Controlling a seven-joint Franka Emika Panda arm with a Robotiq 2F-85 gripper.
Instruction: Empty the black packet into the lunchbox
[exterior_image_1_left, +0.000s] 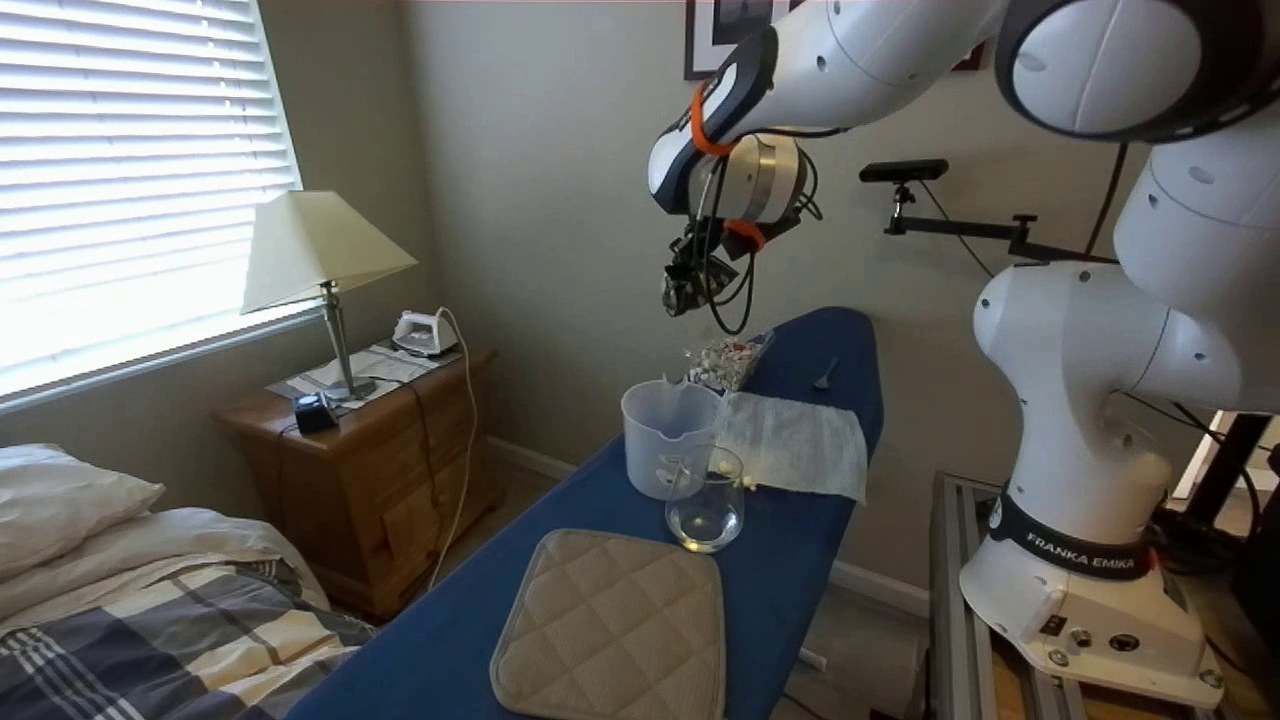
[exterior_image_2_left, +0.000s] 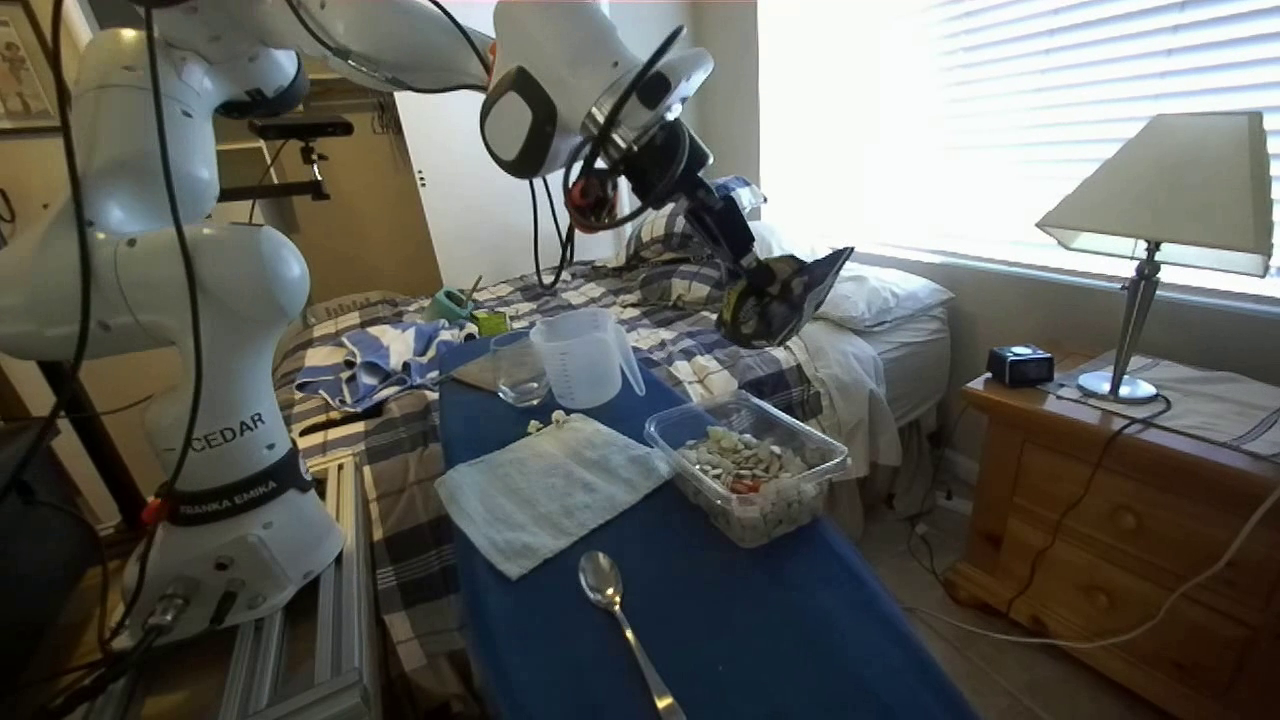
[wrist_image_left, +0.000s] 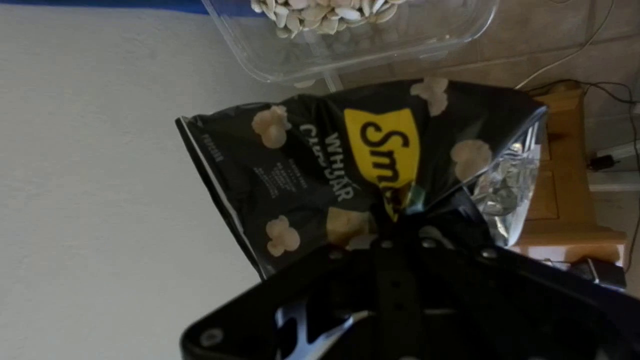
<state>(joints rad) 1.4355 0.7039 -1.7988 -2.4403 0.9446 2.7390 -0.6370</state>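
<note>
Seeds (exterior_image_2_left: 735, 458), pale and flat, lie heaped in the low, clear plastic lunchbox (exterior_image_2_left: 685, 420); a translucent plastic jug (exterior_image_2_left: 580, 360) stands just beside a rounded drinking glass (exterior_image_2_left: 518, 378). Higher than the lunchbox, the black gripper (wrist_image_left: 397, 225) clenches the floppy black foil packet (wrist_image_left: 320, 170), lettered "POPCORN", its yellow patch (wrist_image_left: 402, 132) showing "Sm". A blue cloth-topped board (exterior_image_2_left: 790, 625) carries lunchbox, jug and glass, near a plaid-covered bed (exterior_image_1_left: 190, 630).

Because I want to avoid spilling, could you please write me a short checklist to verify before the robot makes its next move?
1. Grip: ok; the gripper is shut on the black packet.
2. Packet opened: ok; silvery lining shows.
3. Opening directly above the lunchbox: cannot tell.
4. Contents left in packet: cannot tell; hidden.
5. Lunchbox uncovered: ok; pale seed-like pieces lie inside.
6. Lunchbox well away from edge: not ok; it stands near one side of the ironing board.
</note>
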